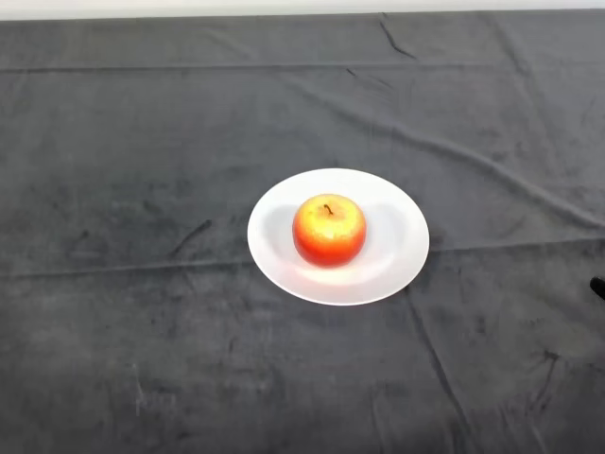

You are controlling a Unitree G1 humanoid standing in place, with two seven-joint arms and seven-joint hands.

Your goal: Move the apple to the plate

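Observation:
A red and yellow apple [329, 230] sits upright, stem up, on a round white plate [397, 236] in the middle of the table. The apple rests slightly left of the plate's centre.
The table is covered by a dark grey cloth [142, 312] with creases and folds. A small dark object [598, 287] shows at the right edge of the view.

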